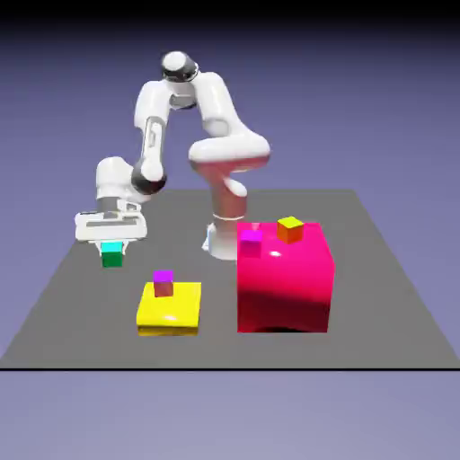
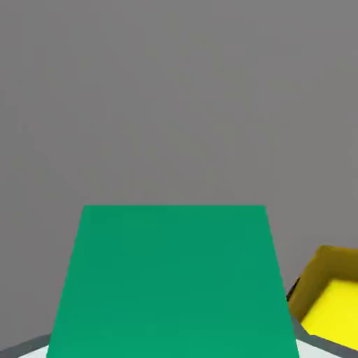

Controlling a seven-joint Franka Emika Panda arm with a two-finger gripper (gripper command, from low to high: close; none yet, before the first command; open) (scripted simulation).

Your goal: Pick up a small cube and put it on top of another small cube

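The two-finger gripper (image 1: 112,247) pinches the green-sided, cyan-topped cube (image 1: 111,255), left of the flat yellow block (image 1: 170,308) in the exterior view

The yellow block (image 1: 169,310) and tall red block (image 1: 283,287) obstruct the tabletop's (image 1: 364,332) near half. Between them runs a narrow gap.

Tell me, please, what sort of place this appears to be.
It looks like a simulated robot test scene rather than a real room: a plain blue-violet backdrop, a bare grey tabletop and glossy, flat-coloured blocks, such as the red block and yellow block, before a white arm.
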